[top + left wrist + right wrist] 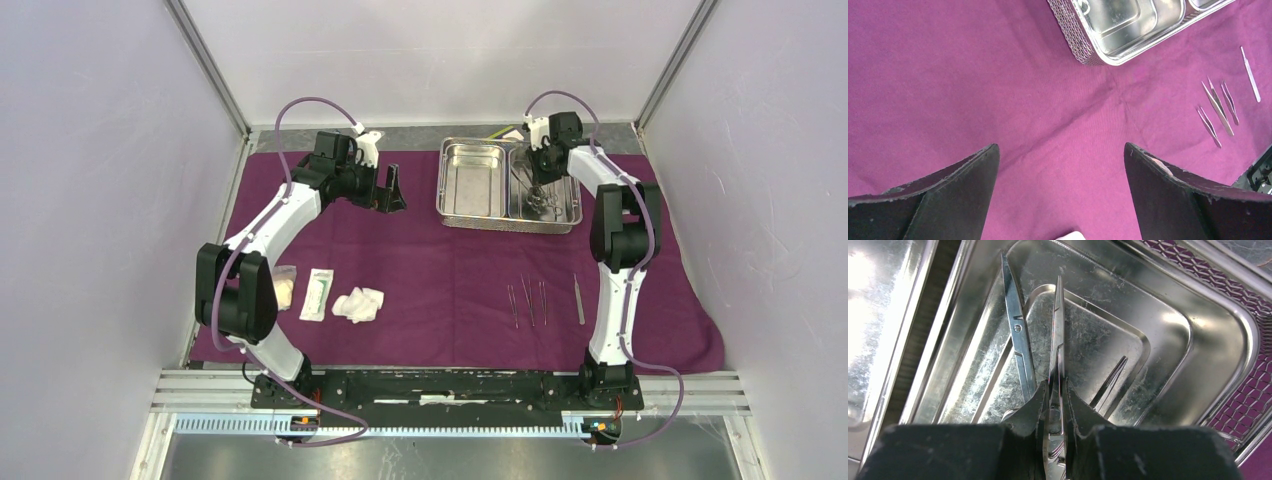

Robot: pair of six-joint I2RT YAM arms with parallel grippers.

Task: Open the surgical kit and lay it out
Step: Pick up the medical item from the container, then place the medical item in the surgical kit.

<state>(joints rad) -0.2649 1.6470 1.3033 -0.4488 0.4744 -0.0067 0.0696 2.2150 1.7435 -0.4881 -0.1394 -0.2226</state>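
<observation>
The purple cloth wrap (440, 270) lies spread flat on the table. The steel tray (474, 212) stands at its back. My right gripper (541, 192) is inside the tray's right compartment, shut on a steel clamp (1056, 335) whose tip points away from me. A pair of scissors (1018, 335) lies beside it in the tray (1198, 340). Three tweezers (527, 300) and a slim steel tool (579, 299) lie in a row on the cloth. White gauze (358, 304) and a flat white packet (317, 294) lie at the left. My left gripper (392, 190) is open and empty above the cloth (998, 75).
A pale folded item (284, 288) lies at the cloth's left edge by the left arm. In the left wrist view the tray corner (1088, 50) and the tweezers (1218, 107) show at upper right. Walls close in on both sides.
</observation>
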